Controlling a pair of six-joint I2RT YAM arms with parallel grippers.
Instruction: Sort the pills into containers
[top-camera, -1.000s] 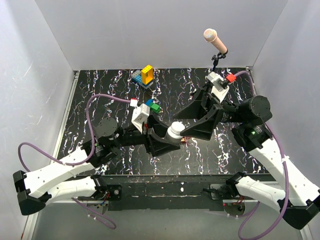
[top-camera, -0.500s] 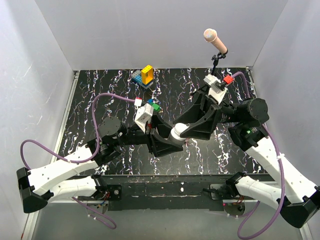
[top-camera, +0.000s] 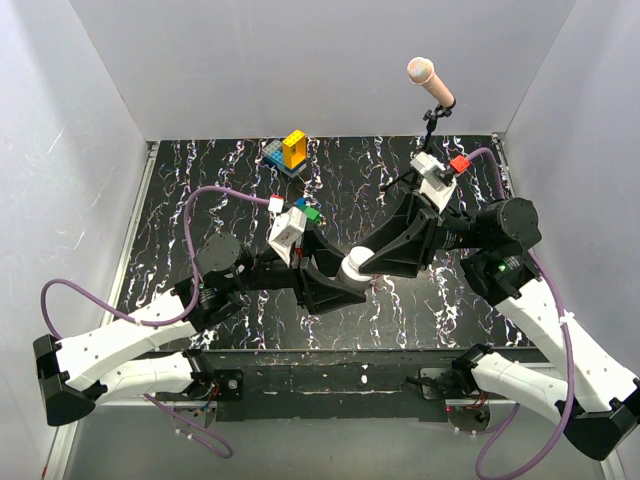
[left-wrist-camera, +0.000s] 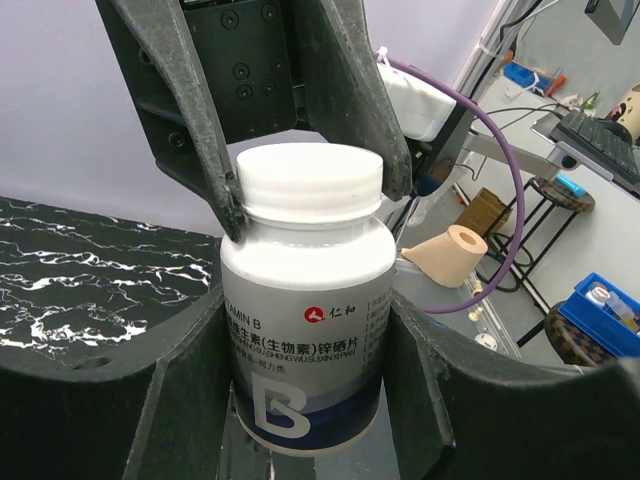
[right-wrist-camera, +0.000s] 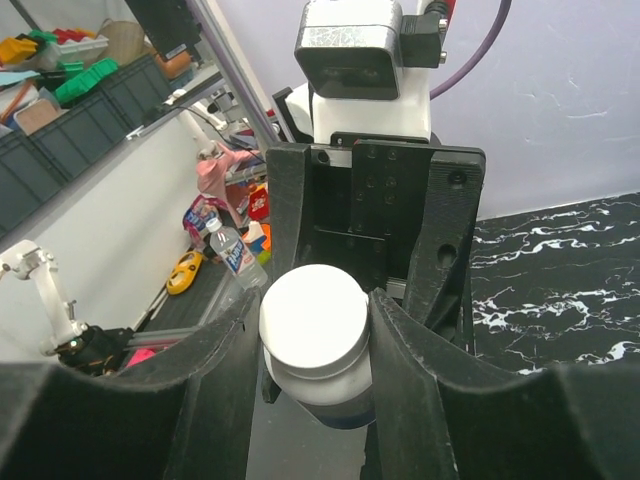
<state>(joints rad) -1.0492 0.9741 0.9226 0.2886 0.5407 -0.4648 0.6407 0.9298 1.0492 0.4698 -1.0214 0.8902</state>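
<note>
Left gripper (left-wrist-camera: 305, 350) fingers, part-open, clamp a vitamin B bottle (left-wrist-camera: 305, 270) between them by its body. Right gripper (right-wrist-camera: 315, 340) fingers pinch its white cap (right-wrist-camera: 313, 318) just beyond. Unscrewing cleanly likely needs a firm, square twist. No pill box is in sight.

The left arm (top-camera: 130, 335) runs from its base at the near edge, left of centre, out to its elbow at the near left corner, then inward and to the right, its wrist aimed at the middle. The left gripper (left-wrist-camera: 305, 335) has its fingers (left-wrist-camera: 180, 400) pressed against both sides of a bottle (left-wrist-camera: 305, 290). The right arm (top-camera: 545, 320) rises from the near right, bends at the elbow and reaches leftward to meet it. The right gripper (right-wrist-camera: 315, 335) has its fingers on either side of the white cap (right-wrist-camera: 313, 310), touching it.
</note>
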